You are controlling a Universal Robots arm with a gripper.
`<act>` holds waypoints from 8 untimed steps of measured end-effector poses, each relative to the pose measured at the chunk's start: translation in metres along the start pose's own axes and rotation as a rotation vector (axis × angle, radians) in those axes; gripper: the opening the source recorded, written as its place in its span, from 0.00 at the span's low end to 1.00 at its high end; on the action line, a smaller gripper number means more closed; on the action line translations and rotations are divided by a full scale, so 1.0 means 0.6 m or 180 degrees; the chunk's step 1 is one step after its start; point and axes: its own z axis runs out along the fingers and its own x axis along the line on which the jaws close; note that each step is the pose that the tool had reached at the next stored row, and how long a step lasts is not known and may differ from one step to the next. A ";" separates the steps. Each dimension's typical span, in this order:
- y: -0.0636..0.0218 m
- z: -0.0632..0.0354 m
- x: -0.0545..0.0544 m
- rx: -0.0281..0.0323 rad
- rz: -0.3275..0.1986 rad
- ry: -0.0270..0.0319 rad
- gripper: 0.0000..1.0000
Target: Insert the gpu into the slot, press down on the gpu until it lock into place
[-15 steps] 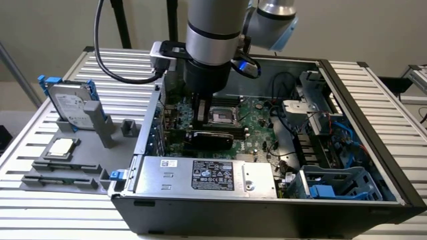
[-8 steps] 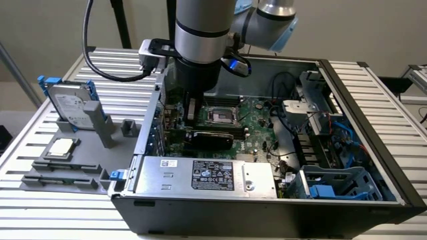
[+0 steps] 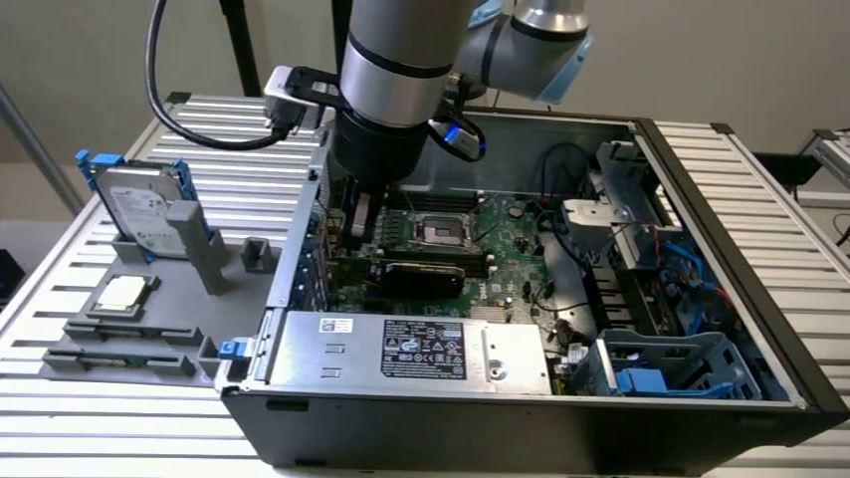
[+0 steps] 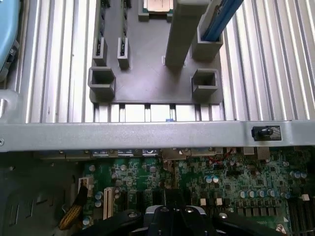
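Note:
The gpu (image 3: 418, 271) is a flat black card lying across the green motherboard (image 3: 512, 259) inside the open computer case, just behind the silver box. My gripper (image 3: 357, 235) reaches down from the arm at the card's end toward the exterior view's left, close to the case wall. In the wrist view the gripper (image 4: 172, 209) is shut, its dark fingertips (image 4: 172, 196) pressed together over the board. Whether they touch the card I cannot tell. The slot is hidden beneath the card.
A silver labelled box (image 3: 412, 349) fills the case's near side, with a blue drive cage (image 3: 664, 368) and cables to the exterior view's right. The CPU socket (image 3: 439, 231) lies behind the card. Outside the case a grey fixture (image 3: 159, 329) holds a hard drive (image 3: 139, 209) and a chip (image 3: 122, 292).

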 end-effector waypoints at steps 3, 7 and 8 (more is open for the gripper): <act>0.001 0.000 0.000 -0.0046 0.0009 0.0031 0.11; 0.001 0.000 0.001 -0.0100 0.0036 0.0067 0.11; 0.001 0.000 0.001 -0.0118 0.0049 0.0069 0.11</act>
